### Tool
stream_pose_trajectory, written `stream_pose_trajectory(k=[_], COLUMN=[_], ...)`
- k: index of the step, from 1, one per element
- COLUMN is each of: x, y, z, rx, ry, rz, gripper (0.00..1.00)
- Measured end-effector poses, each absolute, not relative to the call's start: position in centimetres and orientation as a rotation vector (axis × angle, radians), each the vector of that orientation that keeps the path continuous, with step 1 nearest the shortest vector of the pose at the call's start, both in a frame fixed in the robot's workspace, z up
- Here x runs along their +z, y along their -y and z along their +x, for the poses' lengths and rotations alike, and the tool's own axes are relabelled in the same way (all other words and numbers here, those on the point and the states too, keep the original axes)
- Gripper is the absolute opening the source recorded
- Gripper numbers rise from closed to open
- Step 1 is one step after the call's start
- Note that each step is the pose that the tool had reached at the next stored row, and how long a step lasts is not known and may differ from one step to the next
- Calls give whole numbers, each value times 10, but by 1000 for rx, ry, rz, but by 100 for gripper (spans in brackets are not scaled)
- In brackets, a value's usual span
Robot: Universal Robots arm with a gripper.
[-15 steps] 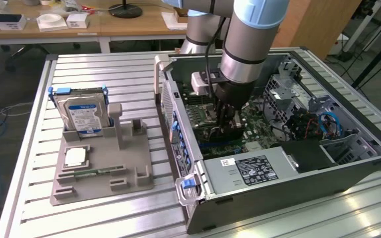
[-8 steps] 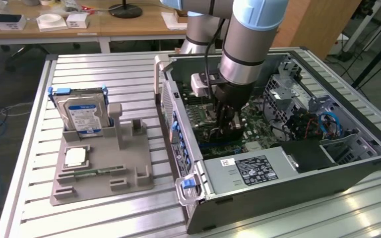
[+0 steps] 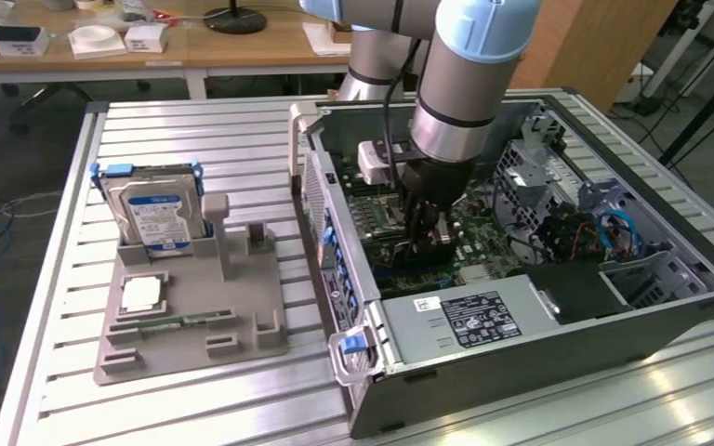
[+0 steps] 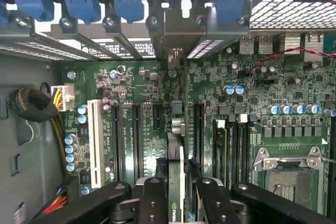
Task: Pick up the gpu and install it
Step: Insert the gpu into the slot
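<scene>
- Nearest in the exterior view, the plastic parts holder (image 3: pixel 183 325) is sitting on the slatted metal table (image 3: pixel 59 279), with a small green memory stick (image 3: pixel 174 321) lying in one of its slots and a pale square chip (image 3: pixel 141 295) just behind it.
- Standing upright at the holder's far end is the hard drive (image 3: pixel 156 216) with its blue label.
- On the exterior view's right, the open computer case (image 3: pixel 519 279) is lying on its side, its power supply (image 3: pixel 482 318) occupying the near corner.
- Over the case, the arm is reaching straight down, and the gripper (image 3: pixel 429 240) is hanging low inside, just above the motherboard (image 3: pixel 394 218).
- Seen from the wrist, the gripper (image 4: pixel 177 190) is opening around the gpu (image 4: pixel 177 145), its black fingers (image 4: pixel 152 198) set a little apart on either side of the thin board.
- The card is standing upright over the row of long dark expansion slots (image 4: pixel 137 135), its metal bracket end pointing toward the rear wall of the case; whether its edge is touching a slot I cannot tell.
- Farther off, blue retention clips (image 4: pixel 79 1) are lining the rear openings, and the bare processor socket (image 4: pixel 286 174) is lying off to one side.
- Beyond the table, a wooden desk (image 3: pixel 208 42) is carrying small boxes.
</scene>
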State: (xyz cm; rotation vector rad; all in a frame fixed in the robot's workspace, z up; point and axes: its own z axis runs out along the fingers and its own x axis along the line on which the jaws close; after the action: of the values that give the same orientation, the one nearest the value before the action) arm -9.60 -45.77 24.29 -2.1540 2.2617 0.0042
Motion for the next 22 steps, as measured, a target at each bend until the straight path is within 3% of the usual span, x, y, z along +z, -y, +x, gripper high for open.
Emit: stream_pose_trajectory(k=[3,6,13,16,20,22], x=[242,243,276,278,278,278], y=[457,458,458,458,458,458], z=[-96,-96,-96,-96,-96,-96], rx=[5,4,4,10,10,10], ry=[-2261,-2261,-2262,-2259,-2259,-2259], rz=[-2152,-2154,-2154,-2151,-2151,-2151], gripper=[27,39,39,39,31,20])
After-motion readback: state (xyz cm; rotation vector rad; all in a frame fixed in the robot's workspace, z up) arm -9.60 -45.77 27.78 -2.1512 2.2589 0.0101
